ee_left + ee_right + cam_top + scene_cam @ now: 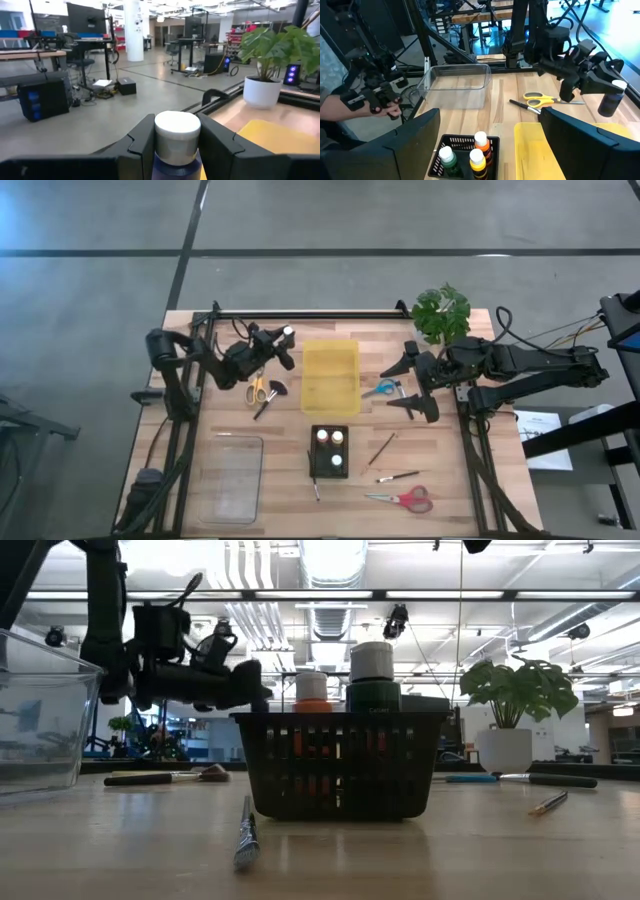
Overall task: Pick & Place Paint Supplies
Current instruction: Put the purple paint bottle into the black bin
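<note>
Closest to the low camera, a thin brush (246, 832) is lying on the counter (280, 510) in front of the black basket (340, 765). That basket is holding three bottles (470, 152) with green, orange and yellow bodies.

Left end effector (283, 340) is hanging up off the counter near the back, just left of the yellow bin (329, 375), and it's gripping a dark, white-capped bottle (177, 137) between both fingers. Bottle is upright but isn't over it.

Below the left arm, yellow scissors (257, 389) and the broad brush (270, 396) are sitting side by side. Clear tub (231, 478) is parked at the front left.

Right end effector (407, 383) is waiting right of the bin with its fingers spread wide, holding nothing, with blue scissors (380, 389) lying between it and the bin. Two more thin brushes (390, 460) and red scissors (404, 499) are resting front right. Potted plant (441, 312) is standing at the back right.

A person's hand (384, 107) is showing past the counter edge in the right wrist view.
</note>
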You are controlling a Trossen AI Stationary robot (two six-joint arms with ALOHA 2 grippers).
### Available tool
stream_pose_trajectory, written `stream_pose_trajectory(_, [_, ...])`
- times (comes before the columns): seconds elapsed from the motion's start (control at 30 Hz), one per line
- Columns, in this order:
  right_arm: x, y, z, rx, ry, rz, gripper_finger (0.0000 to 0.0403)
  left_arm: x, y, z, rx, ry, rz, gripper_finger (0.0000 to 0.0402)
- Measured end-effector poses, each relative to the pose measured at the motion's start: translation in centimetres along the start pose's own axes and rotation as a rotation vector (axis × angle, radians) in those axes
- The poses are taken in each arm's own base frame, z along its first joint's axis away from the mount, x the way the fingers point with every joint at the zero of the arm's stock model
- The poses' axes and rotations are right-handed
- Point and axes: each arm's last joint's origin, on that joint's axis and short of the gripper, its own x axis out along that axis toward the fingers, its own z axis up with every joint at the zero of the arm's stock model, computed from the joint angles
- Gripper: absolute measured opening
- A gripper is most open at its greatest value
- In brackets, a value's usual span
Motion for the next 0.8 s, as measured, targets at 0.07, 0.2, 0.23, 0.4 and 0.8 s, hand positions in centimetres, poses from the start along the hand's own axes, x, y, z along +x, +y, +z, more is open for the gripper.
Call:
stream_pose_trajectory(0.07, [0.0, 0.0, 0.0, -0.002, 0.0, 0.0, 0.0343, 0.0, 0.0, -0.4, -0.002, 0.015, 0.001, 0.012])
stream_pose_trajectory(0.2, [0.0, 0.0, 0.0, -0.006, -0.004, 0.001, 0.0343, 0.0, 0.0, -0.9, 0.005, 0.038, 0.007, 0.012])
stream_pose_trajectory(0.23, [0.0, 0.0, 0.1, -0.007, -0.006, 0.001, 0.0343, 0.0, 0.0, -0.9, 0.006, 0.04, 0.007, 0.012])
stream_pose_trajectory(0.4, [0.0, 0.0, 0.1, -0.002, -0.008, 0.001, 0.0343, 0.0, 0.1, -1.3, 0.001, 0.068, 0.016, 0.012])
stream_pose_trajectory(0.8, [0.0, 0.0, 0.1, 0.0, -0.01, 0.001, 0.0343, -0.7, 0.3, -2.0, -0.045, 0.13, 0.037, 0.012])
